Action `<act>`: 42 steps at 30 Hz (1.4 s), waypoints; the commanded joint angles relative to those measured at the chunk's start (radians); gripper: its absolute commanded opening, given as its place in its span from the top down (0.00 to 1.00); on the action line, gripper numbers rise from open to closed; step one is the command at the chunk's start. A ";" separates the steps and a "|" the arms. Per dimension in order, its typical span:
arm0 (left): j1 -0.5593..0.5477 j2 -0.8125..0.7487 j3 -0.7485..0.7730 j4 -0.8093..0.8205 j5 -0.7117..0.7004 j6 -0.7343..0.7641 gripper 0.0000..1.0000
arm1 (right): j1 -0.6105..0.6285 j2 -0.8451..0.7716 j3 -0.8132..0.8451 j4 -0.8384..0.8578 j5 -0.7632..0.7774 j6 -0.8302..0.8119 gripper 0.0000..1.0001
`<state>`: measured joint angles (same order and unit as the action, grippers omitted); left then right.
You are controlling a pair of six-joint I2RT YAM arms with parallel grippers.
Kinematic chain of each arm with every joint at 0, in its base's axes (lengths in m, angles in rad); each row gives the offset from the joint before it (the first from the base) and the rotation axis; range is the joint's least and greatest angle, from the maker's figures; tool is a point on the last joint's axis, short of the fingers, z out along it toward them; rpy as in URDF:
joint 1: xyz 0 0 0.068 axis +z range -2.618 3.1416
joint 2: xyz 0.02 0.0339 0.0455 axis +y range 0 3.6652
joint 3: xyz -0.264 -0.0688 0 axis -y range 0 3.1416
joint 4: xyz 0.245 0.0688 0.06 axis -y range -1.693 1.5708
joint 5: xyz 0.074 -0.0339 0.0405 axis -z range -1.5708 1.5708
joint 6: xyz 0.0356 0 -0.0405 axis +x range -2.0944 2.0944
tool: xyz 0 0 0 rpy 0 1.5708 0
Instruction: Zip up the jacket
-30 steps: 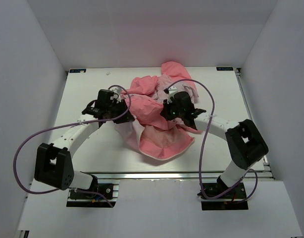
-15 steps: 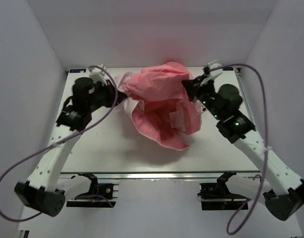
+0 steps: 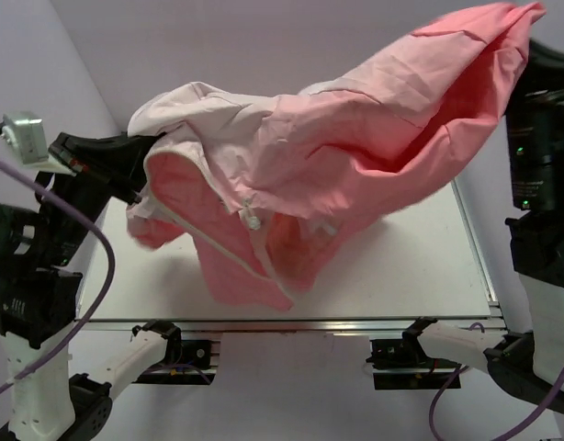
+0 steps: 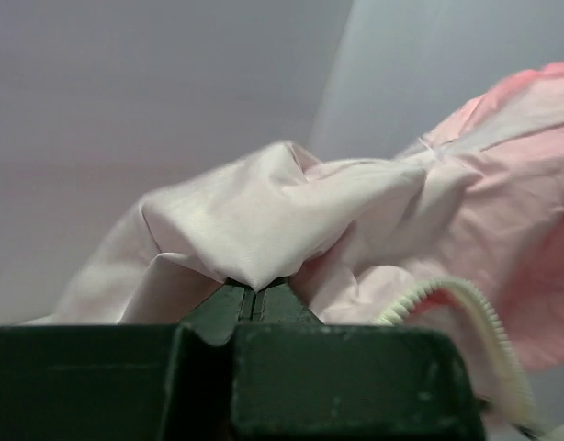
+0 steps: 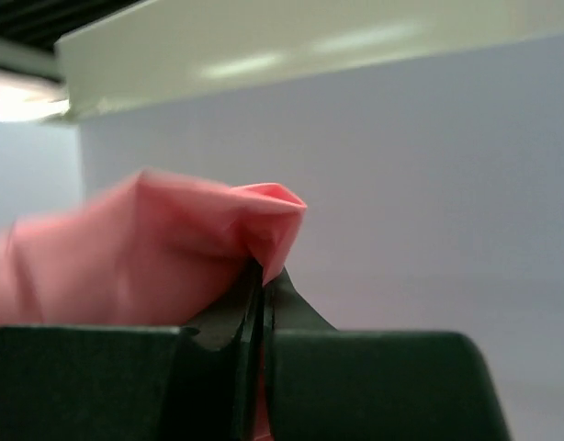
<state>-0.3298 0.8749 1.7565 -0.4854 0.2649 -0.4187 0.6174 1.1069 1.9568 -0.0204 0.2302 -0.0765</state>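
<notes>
Evidently the shake-out step — the jacket hangs stretched between the left pincer, clamped on a pale fold, and the right pincer, clamped on a coral corner. Next it needs laying flat on the table below, zipper up.

The table has a flat white top; along its near edge runs a silver metal rail; the jacket hangs over the top and throws a shadow on it; whether its lowest fold touches the surface, I cannot tell.
</notes>
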 commanded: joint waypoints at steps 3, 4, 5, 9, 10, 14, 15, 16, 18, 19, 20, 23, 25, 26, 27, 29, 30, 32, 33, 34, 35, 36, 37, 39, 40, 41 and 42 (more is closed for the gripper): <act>0.002 0.231 -0.041 -0.001 -0.105 -0.020 1.00 | -0.002 0.189 0.077 0.025 0.285 -0.100 1.00; 0.002 0.260 -0.051 0.011 -0.122 -0.029 1.00 | -0.002 0.223 0.077 0.028 0.332 -0.115 1.00; 0.002 0.289 -0.061 0.028 -0.134 -0.035 1.00 | -0.010 0.255 0.076 0.031 0.401 -0.129 1.00; 0.002 0.543 -0.083 0.059 -0.220 -0.026 1.00 | -0.178 0.527 0.155 -0.139 0.274 0.061 1.00; 0.002 0.593 -0.078 0.056 -0.242 -0.022 1.00 | -0.227 0.583 0.175 -0.180 0.191 0.133 1.00; 0.003 0.847 0.006 -0.005 -0.234 0.053 0.42 | -0.332 0.848 0.280 -0.277 0.080 0.215 1.00; 0.003 0.892 0.039 -0.056 -0.192 0.084 0.25 | -0.335 0.934 0.301 -0.282 0.084 0.205 1.00; 0.003 0.965 0.102 -0.080 -0.170 0.095 0.02 | -0.340 0.970 0.330 -0.283 0.083 0.207 1.00; 0.003 1.004 0.144 -0.128 -0.147 0.110 0.02 | -0.358 1.025 0.343 -0.288 0.052 0.215 0.79; 0.003 1.007 0.146 -0.128 -0.124 0.115 0.02 | -0.360 1.028 0.337 -0.296 0.046 0.212 0.45; 0.003 0.988 0.132 -0.116 -0.115 0.118 0.02 | -0.358 1.013 0.326 -0.305 0.016 0.211 0.31; 0.003 0.885 0.017 -0.078 -0.069 0.123 0.02 | -0.357 0.932 0.187 -0.334 -0.037 0.241 0.11; 0.002 0.816 -0.066 -0.033 -0.043 0.109 0.02 | -0.357 0.799 0.073 -0.354 -0.052 0.289 0.11; 0.002 0.779 -0.162 -0.018 -0.017 0.100 0.02 | -0.358 0.750 -0.061 -0.361 -0.080 0.308 0.11; 0.002 0.707 -0.214 0.007 -0.007 0.075 0.02 | -0.357 0.644 -0.135 -0.369 -0.100 0.320 0.11; -0.006 0.635 -0.325 0.036 0.019 0.054 0.02 | -0.344 0.527 -0.293 -0.372 -0.138 0.372 0.11; -0.012 0.601 -0.429 0.062 0.037 0.031 0.02 | -0.332 0.405 -0.466 -0.363 -0.146 0.376 0.11; -0.052 0.514 -0.515 0.083 0.024 -0.004 0.02 | -0.279 0.284 -0.625 -0.374 -0.090 0.409 0.11; -0.069 0.494 -0.593 0.111 0.030 -0.041 0.02 | -0.256 0.168 -0.763 -0.395 -0.068 0.429 0.11; -0.101 0.466 -0.627 0.129 0.039 -0.055 0.02 | -0.233 0.112 -0.826 -0.418 -0.051 0.457 0.11; -0.118 0.461 -0.653 0.146 0.046 -0.071 0.02 | -0.197 0.064 -0.881 -0.447 -0.048 0.489 0.11; -0.139 0.461 -0.673 0.165 0.057 -0.077 0.02 | -0.185 -0.028 -0.939 -0.485 -0.061 0.541 0.11; -0.182 0.475 -0.696 0.162 0.056 -0.077 0.02 | -0.174 -0.068 -1.041 -0.501 -0.077 0.555 0.11; -0.218 0.499 -0.718 0.153 0.030 -0.078 0.02 | -0.165 -0.149 -1.114 -0.571 -0.088 0.596 0.11; -0.233 0.513 -0.744 0.156 0.025 -0.080 0.02 | -0.165 -0.166 -1.165 -0.598 -0.089 0.610 0.11; -0.233 0.547 -0.759 0.159 0.025 -0.081 0.02 | -0.165 -0.179 -1.191 -0.613 -0.101 0.616 0.11; -0.233 0.564 -0.770 0.160 0.027 -0.086 0.02 | -0.163 -0.200 -1.217 -0.615 -0.103 0.619 0.11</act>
<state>-0.5583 1.4120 1.0180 -0.3511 0.2863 -0.4774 0.4511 0.9463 0.7898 -0.5468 0.1402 0.4675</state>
